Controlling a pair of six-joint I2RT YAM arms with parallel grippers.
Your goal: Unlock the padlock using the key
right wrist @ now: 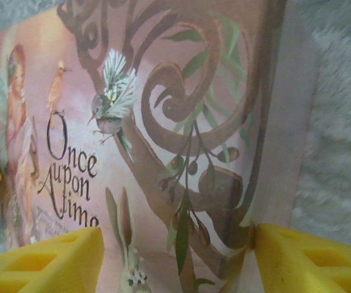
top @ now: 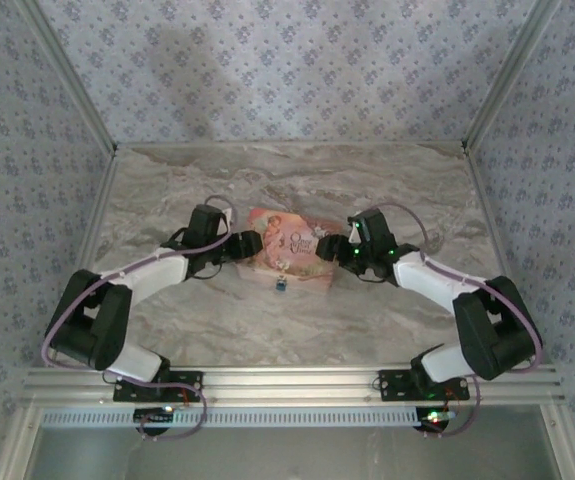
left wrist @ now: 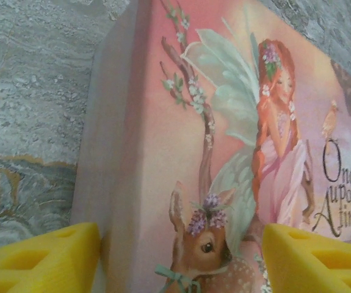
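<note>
padlock (top: 281,284): hanging on box (top: 289,248) front, centre | left gripper (top: 245,245): jaws apart astride box left end, grip unclear | right gripper (top: 339,250): likewise, right end | step: steady box evenly, keep padlock exposed

Tiny blue padlock (top: 281,285) hanging on box (top: 289,243) front

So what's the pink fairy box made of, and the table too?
The pink box looks like cardboard with a matte printed picture: dull surface, crisp folded edge. The table looks like marble or a marble-print sheet: swirly grey-brown veins; I cannot tell which.
</note>
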